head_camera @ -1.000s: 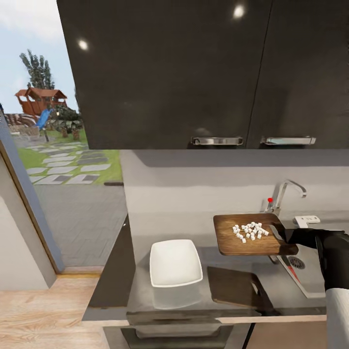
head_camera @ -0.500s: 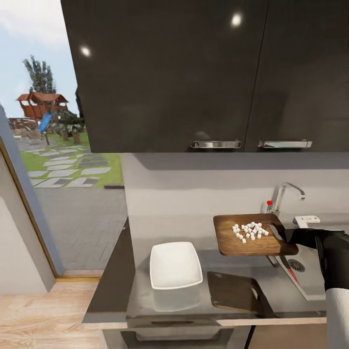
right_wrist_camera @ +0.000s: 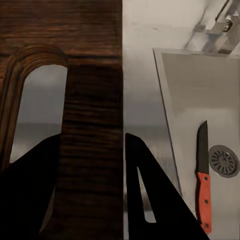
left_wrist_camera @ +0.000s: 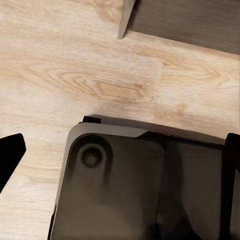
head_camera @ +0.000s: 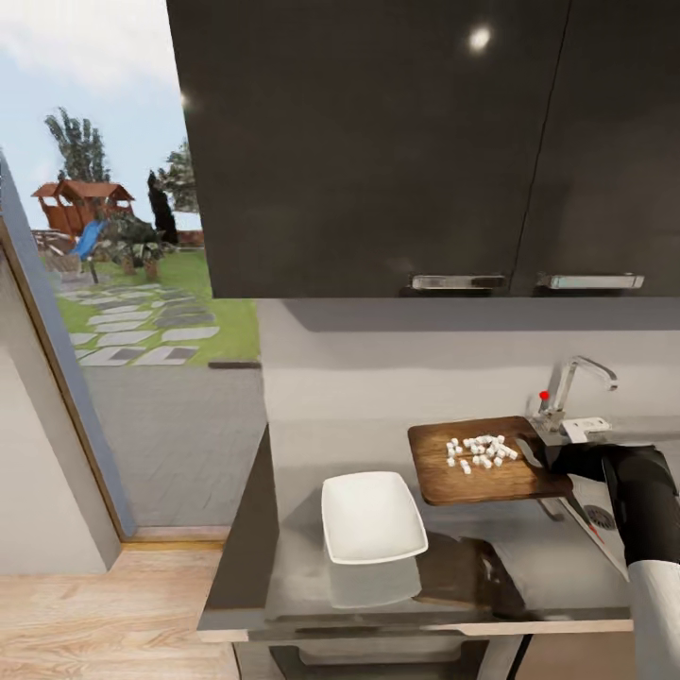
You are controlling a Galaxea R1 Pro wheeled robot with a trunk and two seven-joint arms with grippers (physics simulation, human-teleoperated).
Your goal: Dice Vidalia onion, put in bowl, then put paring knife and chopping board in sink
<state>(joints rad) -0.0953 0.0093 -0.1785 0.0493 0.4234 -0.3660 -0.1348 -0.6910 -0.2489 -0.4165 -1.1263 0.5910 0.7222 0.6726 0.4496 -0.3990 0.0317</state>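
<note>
Right claw (head_camera: 540,460) clamps one board (head_camera: 486,461), lifted.
One bowl (head_camera: 372,518) left of board; one knife (right_wrist_camera: 201,177) in sink (right_wrist_camera: 192,85); left claw's state: can't tell.

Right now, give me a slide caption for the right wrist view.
Right gripper clamps the chopping board; paring knife lies in the sink.

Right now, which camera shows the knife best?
The right wrist view: the knife lies whole in the sink, dark blade and red handle clear, beside the drain. The head view gives a thin red sliver past the right gripper, shut on the board.
</note>
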